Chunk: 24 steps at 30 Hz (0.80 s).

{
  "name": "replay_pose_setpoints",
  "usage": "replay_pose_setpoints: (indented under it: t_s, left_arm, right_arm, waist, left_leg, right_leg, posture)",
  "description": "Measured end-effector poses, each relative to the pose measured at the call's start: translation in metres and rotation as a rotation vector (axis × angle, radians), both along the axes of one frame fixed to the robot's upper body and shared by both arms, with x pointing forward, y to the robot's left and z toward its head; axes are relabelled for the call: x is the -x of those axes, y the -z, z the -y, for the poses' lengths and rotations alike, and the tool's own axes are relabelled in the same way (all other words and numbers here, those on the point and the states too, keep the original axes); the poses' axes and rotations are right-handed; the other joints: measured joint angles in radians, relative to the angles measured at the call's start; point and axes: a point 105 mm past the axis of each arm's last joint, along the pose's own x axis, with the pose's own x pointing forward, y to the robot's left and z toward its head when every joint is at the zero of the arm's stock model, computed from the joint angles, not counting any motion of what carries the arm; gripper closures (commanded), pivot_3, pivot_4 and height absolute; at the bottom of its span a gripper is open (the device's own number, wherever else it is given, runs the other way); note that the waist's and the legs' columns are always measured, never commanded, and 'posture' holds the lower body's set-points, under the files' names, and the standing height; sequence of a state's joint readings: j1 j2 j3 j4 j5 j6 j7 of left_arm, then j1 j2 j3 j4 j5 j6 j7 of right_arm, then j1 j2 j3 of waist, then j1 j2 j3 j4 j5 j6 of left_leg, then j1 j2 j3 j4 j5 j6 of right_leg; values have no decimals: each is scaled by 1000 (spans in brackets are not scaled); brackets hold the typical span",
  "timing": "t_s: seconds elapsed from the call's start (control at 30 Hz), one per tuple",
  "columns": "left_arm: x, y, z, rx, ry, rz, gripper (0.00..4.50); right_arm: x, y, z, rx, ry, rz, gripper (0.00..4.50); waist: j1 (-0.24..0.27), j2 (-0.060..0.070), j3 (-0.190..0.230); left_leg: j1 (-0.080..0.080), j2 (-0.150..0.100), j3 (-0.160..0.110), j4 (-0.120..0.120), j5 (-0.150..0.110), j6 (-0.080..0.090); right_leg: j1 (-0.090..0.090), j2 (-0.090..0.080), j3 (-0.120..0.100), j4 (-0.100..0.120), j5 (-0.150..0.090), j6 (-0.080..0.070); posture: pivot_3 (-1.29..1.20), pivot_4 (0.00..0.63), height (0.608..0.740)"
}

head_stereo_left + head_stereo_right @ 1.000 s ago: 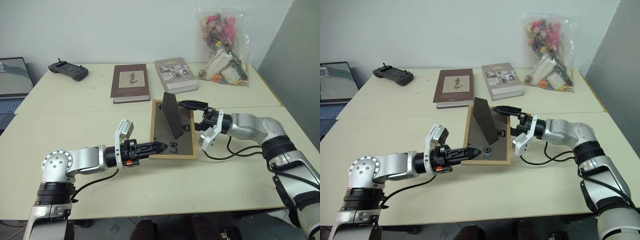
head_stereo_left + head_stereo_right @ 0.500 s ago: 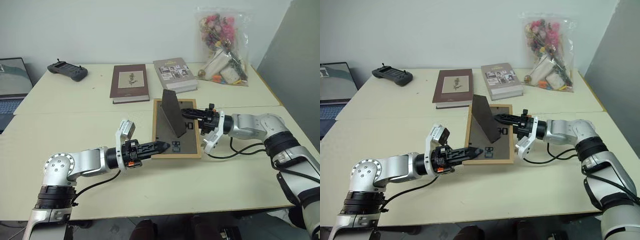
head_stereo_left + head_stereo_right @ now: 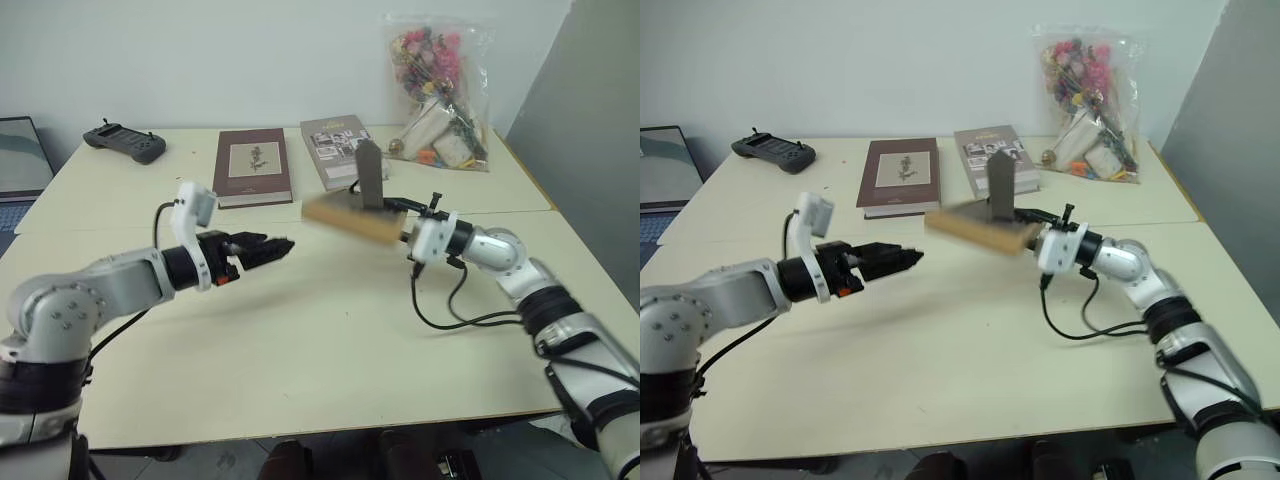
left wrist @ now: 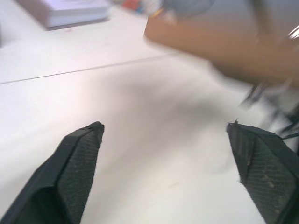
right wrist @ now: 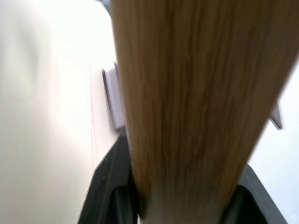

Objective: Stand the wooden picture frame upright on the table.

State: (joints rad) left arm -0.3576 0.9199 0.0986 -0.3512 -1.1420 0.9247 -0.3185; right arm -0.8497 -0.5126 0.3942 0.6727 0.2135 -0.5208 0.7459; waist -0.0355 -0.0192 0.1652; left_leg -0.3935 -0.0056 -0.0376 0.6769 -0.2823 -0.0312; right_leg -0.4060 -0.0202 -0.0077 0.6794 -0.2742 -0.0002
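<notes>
Claw-wise, the right claw (image 3: 1032, 232) is seen clamped on one edge of the wooden picture frame (image 3: 352, 218), which is held lifted off the worktop (image 3: 330, 340), lying nearly flat in the air and blurred, with its dark fold-out stand (image 3: 370, 174) sticking up from the back. In the right wrist view the light wood rail of the frame (image 5: 187, 107) is gripped between the two black fingers (image 5: 110, 182). The left claw (image 3: 268, 247) is held above the worktop to the left of the frame and well apart from it, its fingers (image 4: 77, 163) spread wide and nothing between them. Beneath and in front of the frame a broad bare stretch of cream surface is left open, crossed only by the seam and by a black cable (image 3: 440, 310) looped near the right arm. Toward the far edge the maroon book (image 3: 254, 167) and the grey book (image 3: 335, 148) are laid side by side, just behind the raised frame. A clear bag of dried flowers (image 3: 437, 90) is propped at the far right corner, a black controller (image 3: 124, 141) is set at the far left, and a laptop (image 3: 18, 165) is partly seen at the left edge.
</notes>
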Motion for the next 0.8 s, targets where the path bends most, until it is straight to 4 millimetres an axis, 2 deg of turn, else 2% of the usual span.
replay_pose_setpoints:
  t_s: [0.03,0.07,0.1,0.17,0.27,0.33,0.53,0.63,0.67,0.7,0.8]
  left_arm:
    - [3,4,3,-39,6,28,0]
    - [7,8,10,-64,6,95,0]
    - [10,8,18,-56,11,141,0]
    - [9,4,21,-56,-9,199,0]
    - [14,7,24,-41,-45,250,0]
    - [17,13,26,-20,-60,245,0]
    - [29,36,35,40,-116,193,0]
    - [31,36,37,35,-117,204,0]
    - [31,37,37,39,-121,202,0]
    - [31,38,38,41,-123,200,0]
    - [31,39,37,31,-128,198,0]
  right_arm:
    - [-3,4,0,-48,-1,-125,3188]
    - [-6,9,-4,-159,-20,-370,3189]
    - [-5,12,-8,-218,-46,-509,3189]
    - [-2,15,-19,-239,-93,-622,3189]
    - [-3,18,-35,-276,-131,-717,3189]
    - [-6,23,-39,-290,-125,-752,3189]
    - [-6,65,-51,-282,-85,-860,3189]
    - [-8,70,-51,-304,-76,-854,3189]
    - [-8,72,-52,-309,-74,-851,2487]
    - [-8,74,-52,-301,-68,-848,2378]
    - [-6,86,-48,-285,-42,-868,1576]
  waist:
    - [3,0,0]
    - [7,1,0]
    - [10,1,0]
    - [14,1,0]
    - [15,1,0]
    - [16,1,0]
    - [23,1,0]
    - [24,1,0]
    - [25,1,0]
    - [25,1,0]
    - [26,1,0]
  left_leg:
    - [0,0,0,0,0,0]
    - [0,0,0,-1,-2,4]
    - [-1,0,-1,-1,-3,5]
    - [-1,0,-1,-1,-4,6]
    - [-1,-1,-1,-1,-4,6]
    - [-2,-1,-1,-1,-4,6]
    - [-2,-1,0,0,-4,7]
    - [0,-1,0,0,-4,6]
    - [1,-1,0,0,-4,6]
    - [1,-1,0,0,-4,6]
    - [0,-1,0,0,-4,6]
  right_leg:
    - [0,0,0,0,0,0]
    - [-1,0,-1,0,0,0]
    - [-1,0,-2,1,0,0]
    - [-2,0,-3,1,0,-1]
    - [-2,0,-2,1,0,-1]
    - [-2,0,-2,1,0,-1]
    - [-2,-1,-2,1,0,-1]
    - [-1,-1,-2,2,0,-1]
    - [0,-1,-2,2,0,-1]
    - [0,0,-2,2,0,-1]
    - [0,0,-2,2,0,-1]
  posture:
    - [0,150,740]
    - [0,150,740]
    - [0,150,740]
    - [0,150,740]
    - [0,150,740]
    - [0,150,740]
    - [0,150,740]
    - [0,150,740]
    - [0,150,740]
    - [0,150,740]
    - [0,150,740]
